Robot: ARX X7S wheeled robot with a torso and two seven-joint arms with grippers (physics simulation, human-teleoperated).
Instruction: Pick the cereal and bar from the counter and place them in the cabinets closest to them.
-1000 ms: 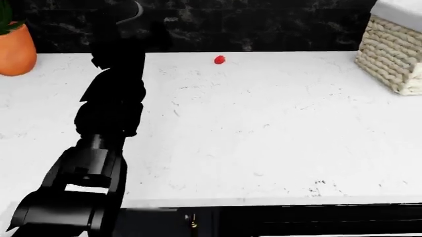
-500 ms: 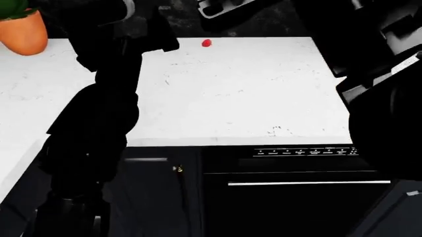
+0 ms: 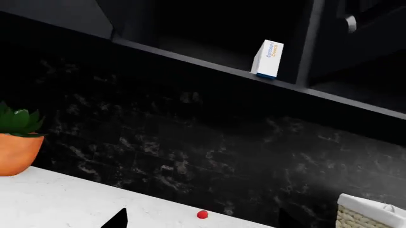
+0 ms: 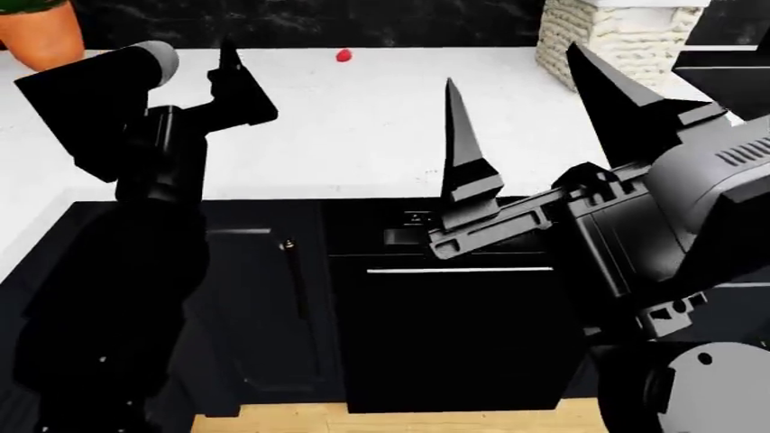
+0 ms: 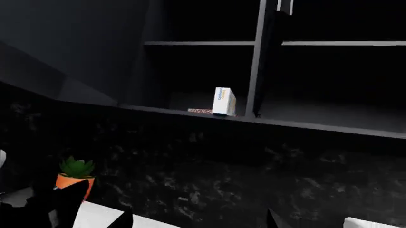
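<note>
On the lowest cabinet shelf (image 5: pixel 190 112), cereal (image 5: pixel 223 101) beside the bar (image 5: pixel 199 111), both pincers released, empty.

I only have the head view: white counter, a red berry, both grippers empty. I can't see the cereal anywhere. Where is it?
Observer: The cereal stands upright on the bottom shelf of an open upper cabinet, above the dark backsplash.
Operator: And the bar?
Observer: What looks like the bar lies flat on that same shelf, beside the cereal, on the side away from the divider.
</note>
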